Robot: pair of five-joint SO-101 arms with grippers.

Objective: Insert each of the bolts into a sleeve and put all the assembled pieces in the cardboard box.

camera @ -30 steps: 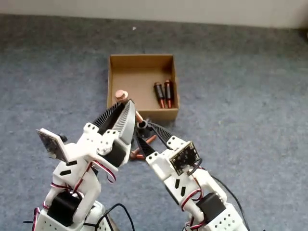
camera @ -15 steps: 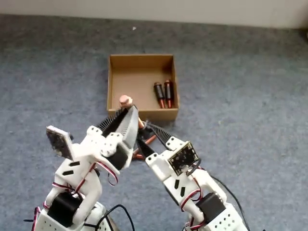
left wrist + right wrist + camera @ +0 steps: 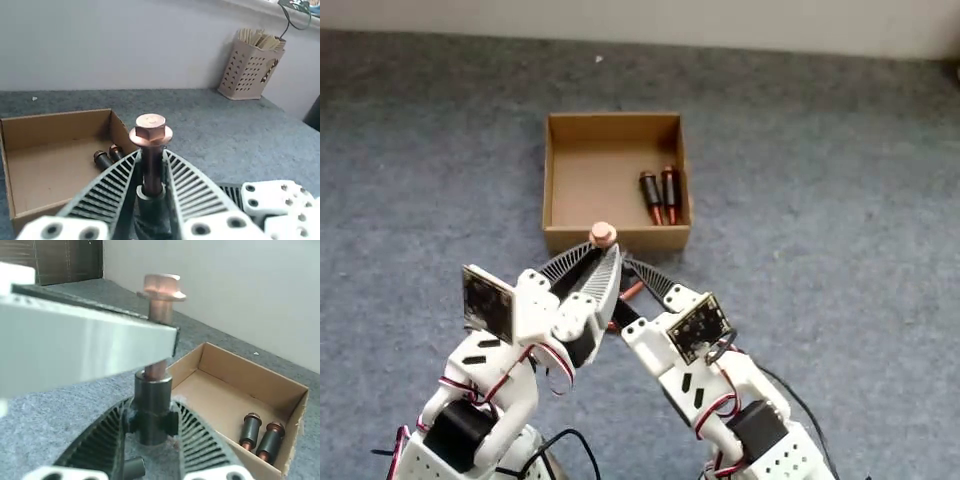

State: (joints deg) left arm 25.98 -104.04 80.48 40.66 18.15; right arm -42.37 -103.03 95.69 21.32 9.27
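A copper-coloured bolt [image 3: 150,134] with a hexagonal flanged head is held upright just outside the wall of the box [image 3: 548,170] nearest the arms. Its smooth shank is clamped between the ribbed black fingers of the left gripper [image 3: 151,162]. The shank's lower end is met by the mouth of a dark, matte, cylindrical sleeve [image 3: 151,400], which is gripped from both sides by the likewise ribbed right gripper [image 3: 151,415]. How far the bolt has entered cannot be told. The box is square, open-topped and made of plain brown cardboard. Inside it, two assembled pieces [image 3: 651,192] are laid side by side near one side wall, each a dark sleeve with copper showing at its ends. One more copper bolt [image 3: 632,291] is seen lying outside the box, near the same near wall, between the grippers. Everything is borne on grey, nubby carpet [image 3: 820,200].
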